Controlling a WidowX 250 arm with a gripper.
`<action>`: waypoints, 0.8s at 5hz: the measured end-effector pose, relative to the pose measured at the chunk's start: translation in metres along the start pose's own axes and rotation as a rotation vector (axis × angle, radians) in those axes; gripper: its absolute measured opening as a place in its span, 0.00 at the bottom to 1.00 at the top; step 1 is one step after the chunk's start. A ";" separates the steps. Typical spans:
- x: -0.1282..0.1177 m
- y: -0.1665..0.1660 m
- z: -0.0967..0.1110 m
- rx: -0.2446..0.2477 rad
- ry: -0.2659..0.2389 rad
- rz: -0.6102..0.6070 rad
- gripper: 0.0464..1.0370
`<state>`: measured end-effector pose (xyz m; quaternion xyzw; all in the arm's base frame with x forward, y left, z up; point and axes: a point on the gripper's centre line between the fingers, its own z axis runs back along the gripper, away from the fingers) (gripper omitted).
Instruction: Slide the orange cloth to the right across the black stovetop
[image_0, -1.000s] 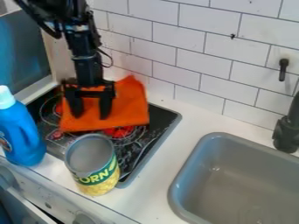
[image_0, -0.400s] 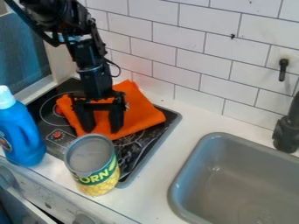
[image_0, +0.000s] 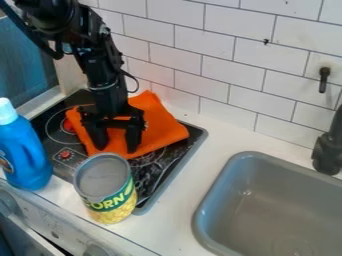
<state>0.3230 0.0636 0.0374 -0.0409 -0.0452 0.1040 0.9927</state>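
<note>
The pincer is spread, its fingers apart at the orange cloth, which lies on the black cooktop just beyond the corn can; whether the tips press on it, I cannot tell. The step in hand seems to be handling the cloth: gripping calls for gathering a fold between the fingers, sliding for light, even pressure, clear of the can.

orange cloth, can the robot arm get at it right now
Probably yes: the gripper hangs right over the orange cloth, fingers apart, and the can stands in front, seemingly clear of them.
</note>
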 end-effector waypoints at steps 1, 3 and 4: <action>0.019 0.030 0.034 -0.009 -0.017 0.021 0.96; 0.017 0.054 0.121 -0.029 -0.047 -0.048 0.96; 0.006 0.060 0.136 0.013 0.003 -0.091 0.96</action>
